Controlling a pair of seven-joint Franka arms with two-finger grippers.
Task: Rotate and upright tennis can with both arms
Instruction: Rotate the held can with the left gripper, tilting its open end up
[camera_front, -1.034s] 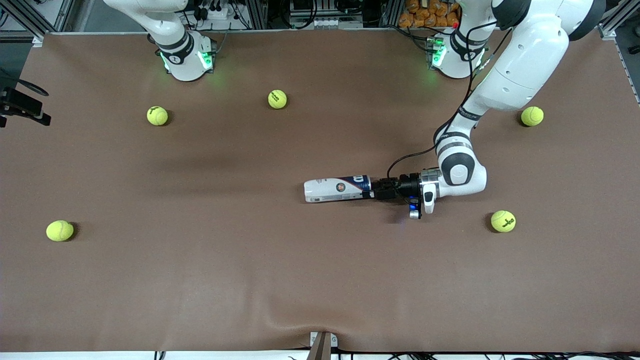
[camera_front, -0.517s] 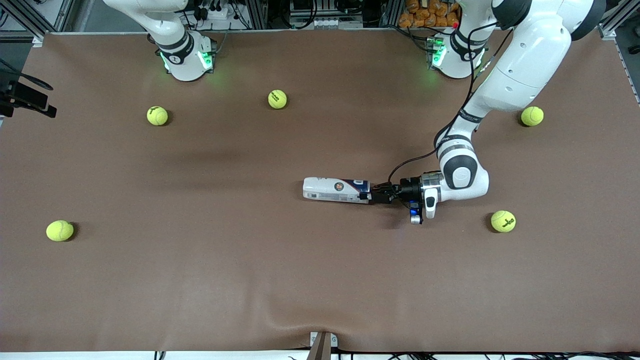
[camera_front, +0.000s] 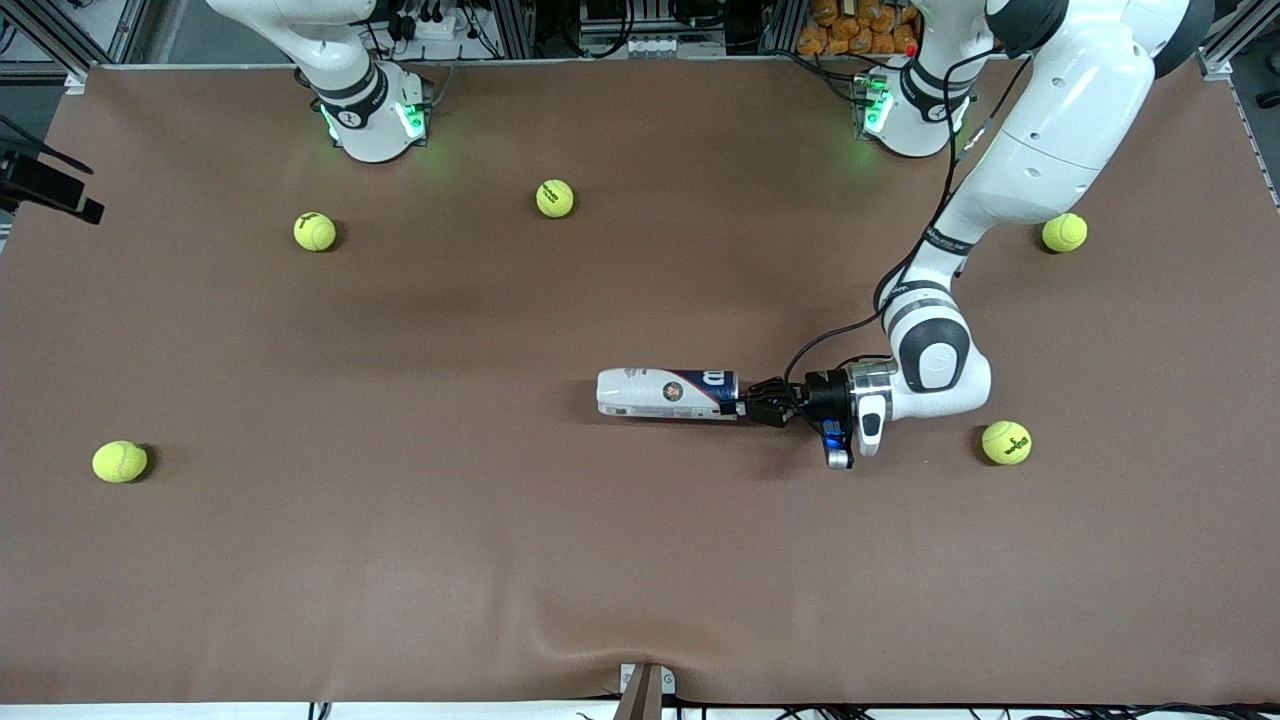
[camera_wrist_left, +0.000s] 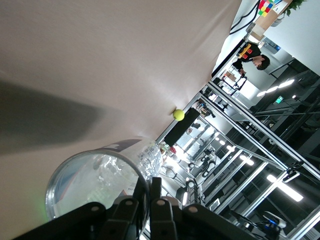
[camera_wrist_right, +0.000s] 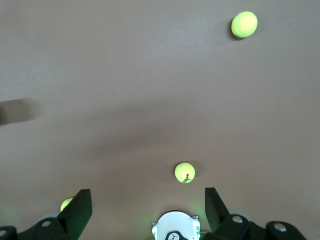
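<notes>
From the front view, the brown cloth-covered worktop (camera_front: 400, 560) lay nearly bare, with a small wrinkle at its near edge and a metal frame and cables at the arms' bases. The slim white and dark blue tennis can (camera_front: 667, 393) was held on its side in the air near the middle, well apart from every edge. The left arm's black pincer (camera_front: 752, 408) was clenched on the can's end toward the left arm's end of the worktop. Five yellow-green felt tennis balls (camera_front: 554, 198) lay scattered well apart, one (camera_front: 1006, 442) near the left arm's wrist. The right arm waited high at its base end.

In the left wrist view, the left pincer (camera_wrist_left: 150, 202) pinched the can's (camera_wrist_left: 95, 175) clear rim, bare worktop (camera_wrist_left: 115, 55) stretching away to one ball (camera_wrist_left: 178, 114) at its edge.

In the right wrist view, the right pincer (camera_wrist_right: 145, 210) hung released above bare worktop (camera_wrist_right: 125, 85) and three balls (camera_wrist_right: 184, 172).
</notes>
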